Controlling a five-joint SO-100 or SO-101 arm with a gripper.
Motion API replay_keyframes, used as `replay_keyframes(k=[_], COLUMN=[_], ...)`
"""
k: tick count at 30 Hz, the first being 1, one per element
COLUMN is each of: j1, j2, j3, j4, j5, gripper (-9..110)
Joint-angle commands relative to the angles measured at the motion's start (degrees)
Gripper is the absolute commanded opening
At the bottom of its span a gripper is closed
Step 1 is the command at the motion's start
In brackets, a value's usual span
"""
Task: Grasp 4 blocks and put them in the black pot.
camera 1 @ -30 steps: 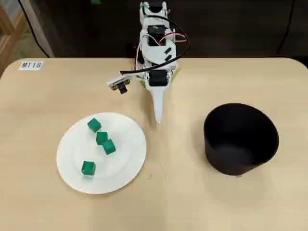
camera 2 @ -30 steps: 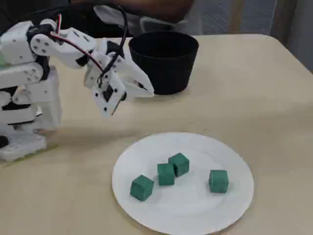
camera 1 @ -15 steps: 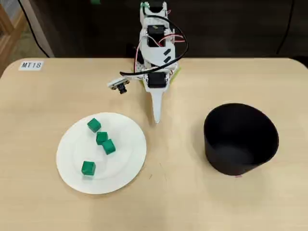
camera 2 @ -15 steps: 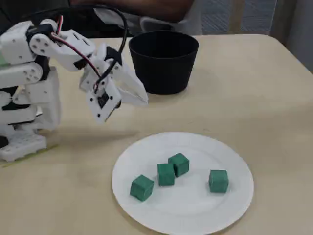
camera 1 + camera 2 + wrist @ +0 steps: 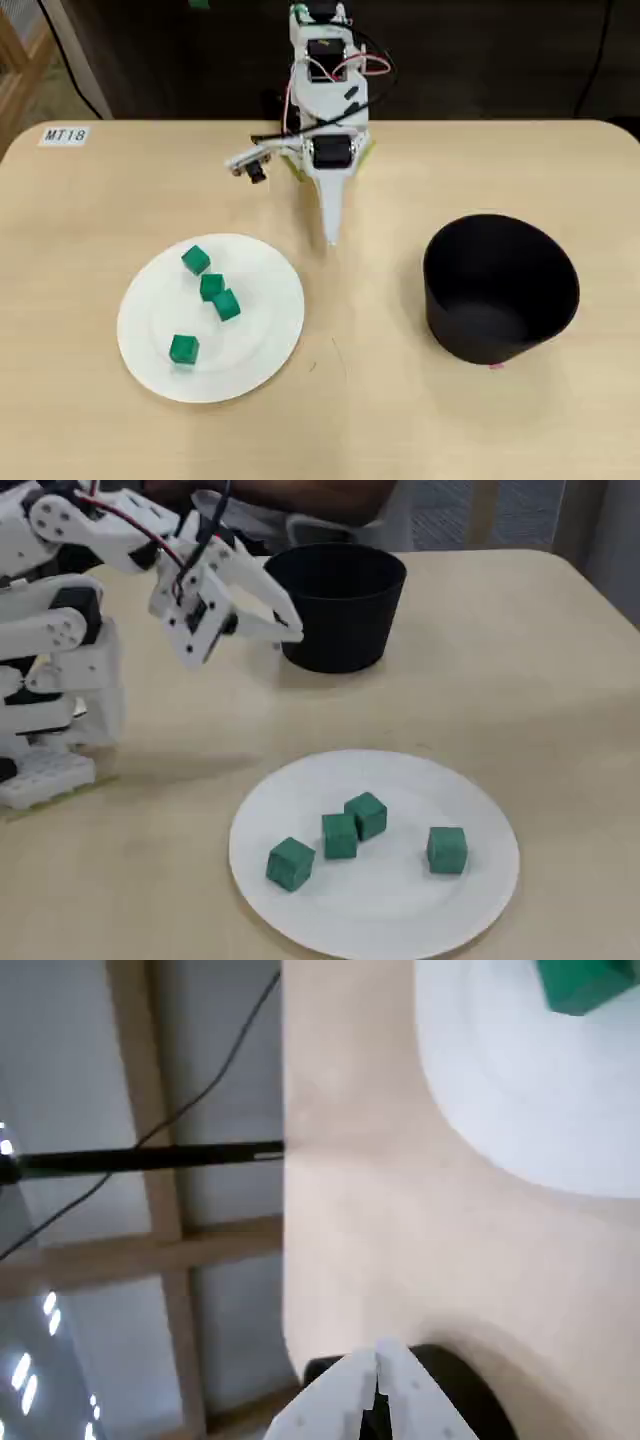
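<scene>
White gripper (image 5: 292,630) closed, empty, raised above table (image 5: 500,680).

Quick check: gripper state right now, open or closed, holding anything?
Gripper: closed and empty, raised above the table; all four blocks lie on the white plate.

Four blocks (image 5: 209,301) on plate (image 5: 275,330), seemingly empty pot (image 5: 500,290) well right.
</scene>
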Motion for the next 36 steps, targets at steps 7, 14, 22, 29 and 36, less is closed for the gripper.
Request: replay_keyframes(k=[7,14,22,29,36], j1=[-0.79,9.84,14.85,19.6,23.12], j2=[-28.48,-44.12,-63.72,-78.05,-85.34], j3=[-23.2,-32.61,-47.81,-63.02,-70.05], j4=[4.83,7.38,9.58,13.89,16.0], j5=[-1.93,-6.24,-9.49,-12.22,-14.94], gripper=[-2,-2,-2,-2,-2])
